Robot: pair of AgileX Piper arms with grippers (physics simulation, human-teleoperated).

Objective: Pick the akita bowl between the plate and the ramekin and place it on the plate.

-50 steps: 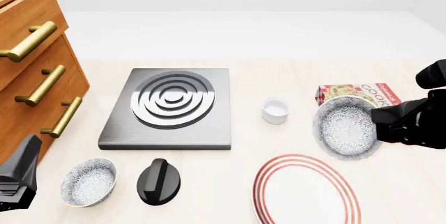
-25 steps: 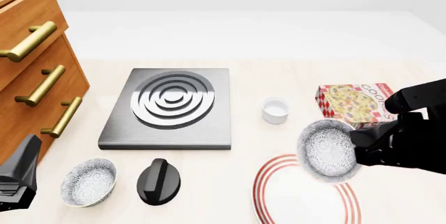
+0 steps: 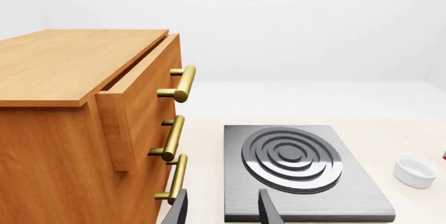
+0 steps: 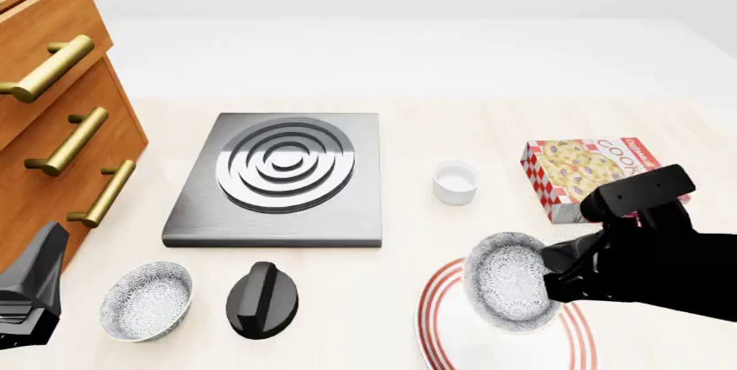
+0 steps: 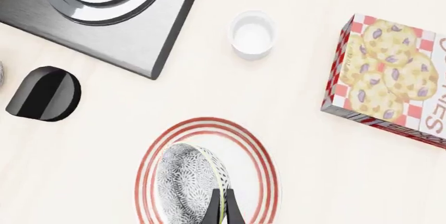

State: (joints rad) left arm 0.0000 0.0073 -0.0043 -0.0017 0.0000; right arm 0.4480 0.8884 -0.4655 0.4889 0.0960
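Right gripper (image 4: 564,273) clenched on the akita bowl (image 4: 508,280), held tilted on edge above the plate (image 4: 440,303). Ramekin (image 4: 456,182) lies beyond it. Left gripper (image 3: 223,211) released, its fingers apart.

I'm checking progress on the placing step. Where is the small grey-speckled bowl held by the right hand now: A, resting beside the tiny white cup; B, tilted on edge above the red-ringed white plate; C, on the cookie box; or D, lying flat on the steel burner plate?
B: the small grey-speckled bowl, gripped by the right hand, hangs tilted over the red-ringed white plate.

Table (image 4: 403,111) carries stove plate (image 4: 280,176), ramekin (image 4: 455,182), plate (image 4: 444,331).
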